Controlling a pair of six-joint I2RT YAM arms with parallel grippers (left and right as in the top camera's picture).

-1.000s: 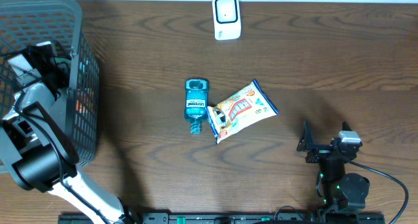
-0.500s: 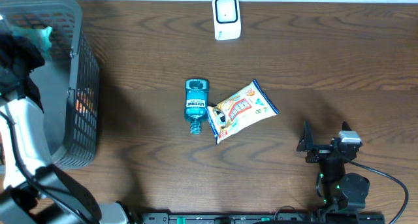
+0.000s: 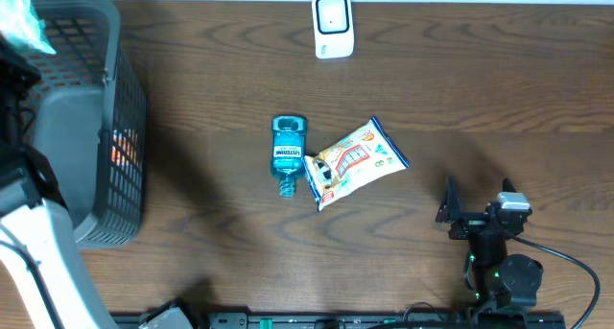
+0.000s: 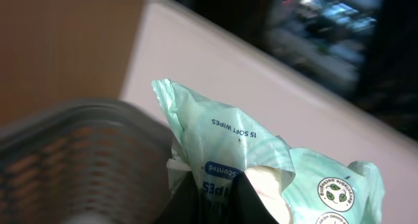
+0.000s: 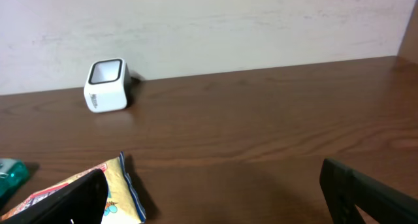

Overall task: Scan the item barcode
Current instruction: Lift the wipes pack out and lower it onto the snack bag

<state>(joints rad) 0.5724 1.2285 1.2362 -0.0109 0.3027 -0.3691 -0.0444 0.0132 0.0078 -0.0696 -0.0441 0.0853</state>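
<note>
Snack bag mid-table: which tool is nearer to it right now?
Right. The right tool stands open just right of the snack bag, toward the front edge. The left tool is far left, over the basket, shut on a wipes pack.

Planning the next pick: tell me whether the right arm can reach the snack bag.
Probably yes: the right gripper is open, and only bare table lies between it and the bag.

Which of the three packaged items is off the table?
The pale green wipes pack, held by the left gripper; the blue mouthwash bottle and printed snack bag lie flat.
</note>
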